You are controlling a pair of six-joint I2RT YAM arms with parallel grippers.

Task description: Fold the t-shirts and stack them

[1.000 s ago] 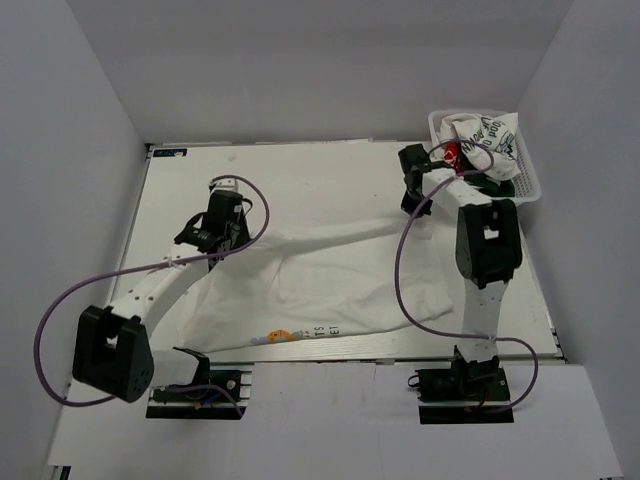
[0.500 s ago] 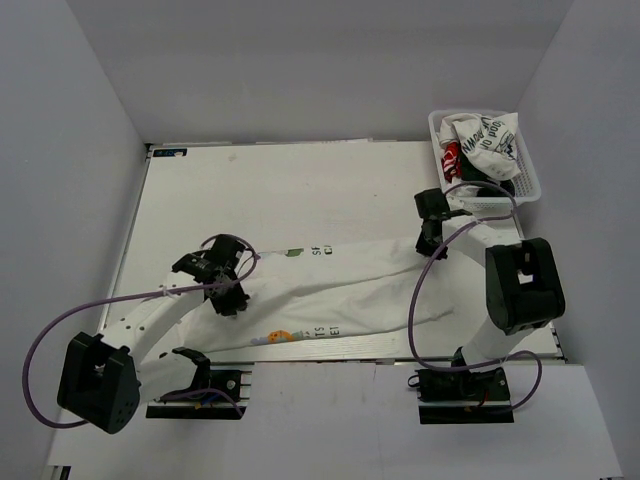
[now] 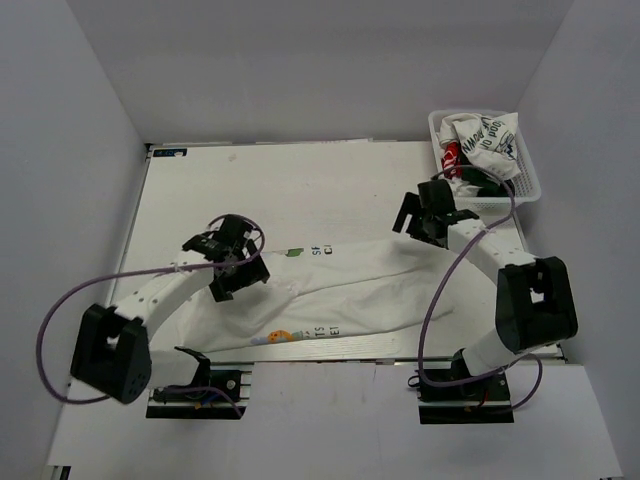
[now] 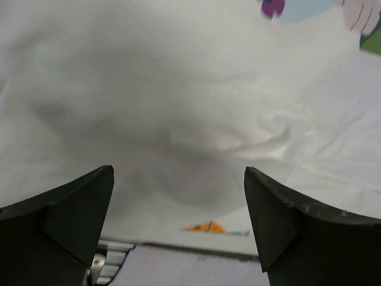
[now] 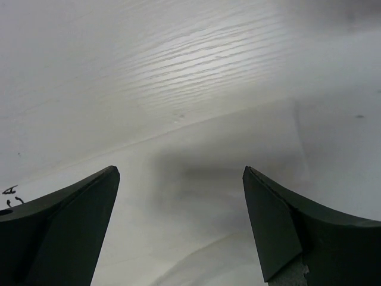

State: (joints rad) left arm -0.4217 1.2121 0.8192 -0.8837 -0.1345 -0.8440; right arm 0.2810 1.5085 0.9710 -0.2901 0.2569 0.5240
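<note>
**Inspector:** Where does the white t-shirt (image 3: 340,290) lie?

**Recorder:** It lies flat on the table (image 3: 300,185), drawn out in a long creased band from under the left gripper (image 3: 238,275) across towards the right gripper (image 3: 415,218). A small coloured print shows near the table's near edge.

**Inspector:** State of the left jaws?

**Recorder:** They stand apart. In the left wrist view the left gripper (image 4: 178,179) hangs over the t-shirt (image 4: 178,89), and rumpled white cloth fills the gap between the two fingers. Nothing is clamped. The fingertips are clear of the cloth.

**Inspector:** And the right jaws?

**Recorder:** Also apart and holding nothing. The right gripper (image 5: 178,173) sits over the t-shirt's far edge. From above it is at the far right end of the t-shirt.

**Inspector:** Anything else on the table?

**Recorder:** A white basket (image 3: 530,182) stands in the far right corner and holds crumpled printed t-shirts (image 3: 485,135), well apart from the left gripper.
</note>
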